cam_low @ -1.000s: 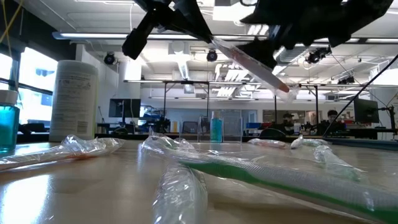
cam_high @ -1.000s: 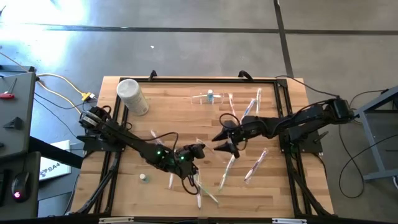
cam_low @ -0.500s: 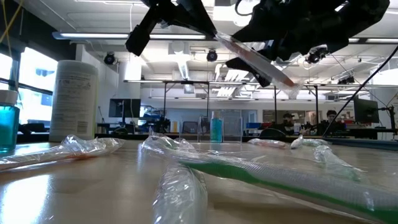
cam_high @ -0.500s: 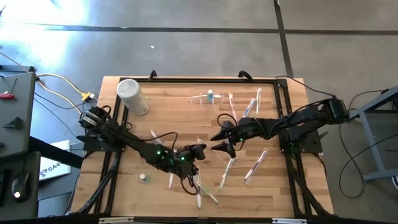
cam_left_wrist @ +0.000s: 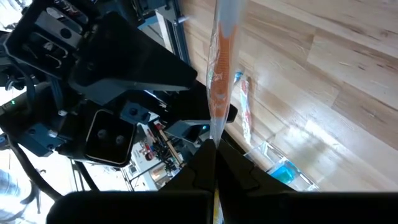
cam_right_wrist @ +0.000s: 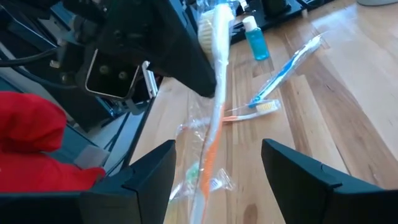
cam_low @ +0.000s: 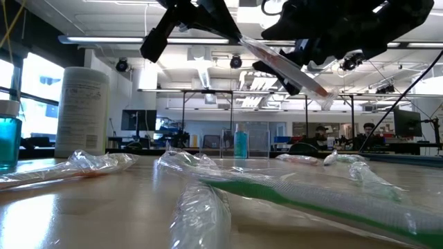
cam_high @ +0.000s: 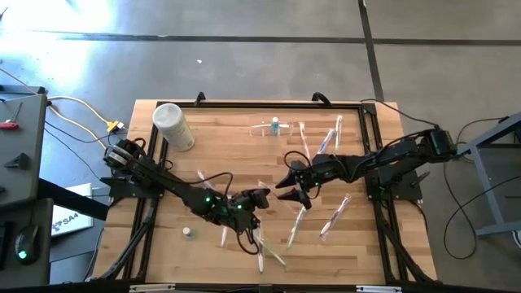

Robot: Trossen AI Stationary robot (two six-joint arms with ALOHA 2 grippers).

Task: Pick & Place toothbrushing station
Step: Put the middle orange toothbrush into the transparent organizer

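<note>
Behind the wooden surface [cam_high: 220, 130] runs a wide workshop with ceiling lights and desks, and a grey floor surrounds it on all sides. At the far edge, roughly in the middle, stands the toothbrushing station [cam_high: 269, 128], a small clear holder with a little blue bottle [cam_high: 275, 124] in it; it stands upright, untouched, well apart from both arms. Nothing about it suggests the pick has begun, but by my judgement the task is already under way.

Nearer the middle, the left end effector [cam_high: 262, 196] is clenched on a wrapped orange toothbrush [cam_low: 284, 68], held up off the surface and slanting toward the other arm. The right end effector [cam_high: 286, 185] hangs just beside it with its fingers [cam_right_wrist: 146, 177] spread and empty, the brush lying between them in the right wrist view. This looks like a handover or unwrapping step rather than work on the station itself.

More wrapped toothbrushes [cam_high: 335, 213] are scattered across the right and near parts of the surface. A white canister [cam_high: 172, 126] stands at the far left corner, and a second small bottle [cam_high: 188, 232] sits near left. Room around the station is open on its left; a few brushes lie close on its right, and the raised black rail [cam_high: 244, 104] runs directly behind it.
</note>
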